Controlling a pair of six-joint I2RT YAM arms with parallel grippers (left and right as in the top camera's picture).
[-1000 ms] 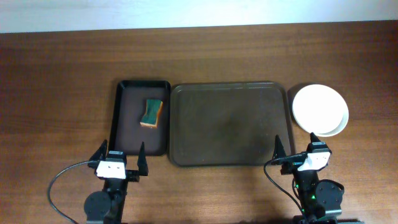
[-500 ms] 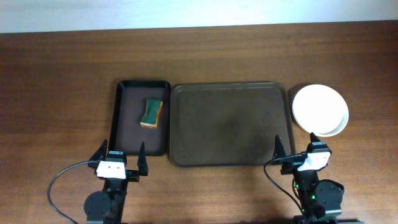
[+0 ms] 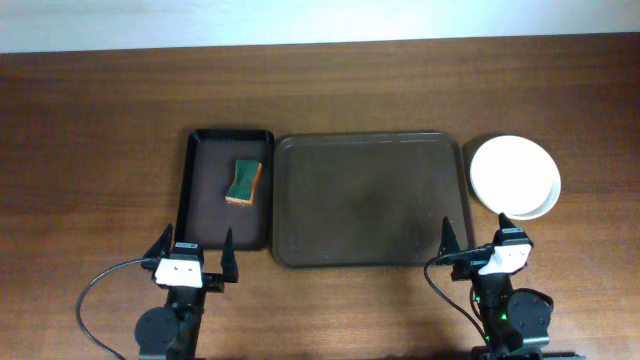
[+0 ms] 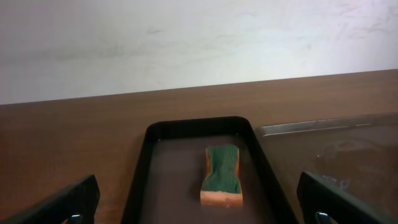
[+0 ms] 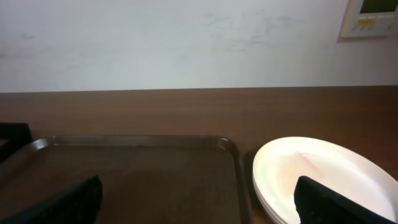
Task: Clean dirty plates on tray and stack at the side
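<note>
plates (image 3: 515, 177): stacked on desk (image 3: 100, 150), just right of bare tray (image 3: 370, 200) | my left claw (image 3: 193, 252), right claw (image 3: 478, 240): both spread wide, empty | risk: stack sits offset; a nudge from my right claw could slide the top one off.

the wooden counter (image 3: 100, 120) is carrying three items in a row. the small black tray (image 3: 210, 205) is lying at the left, the large brown tray (image 3: 370, 200) is sitting just beside it in the middle, and the plates (image 3: 513, 172) are resting stacked just beside its right edge.
</note>
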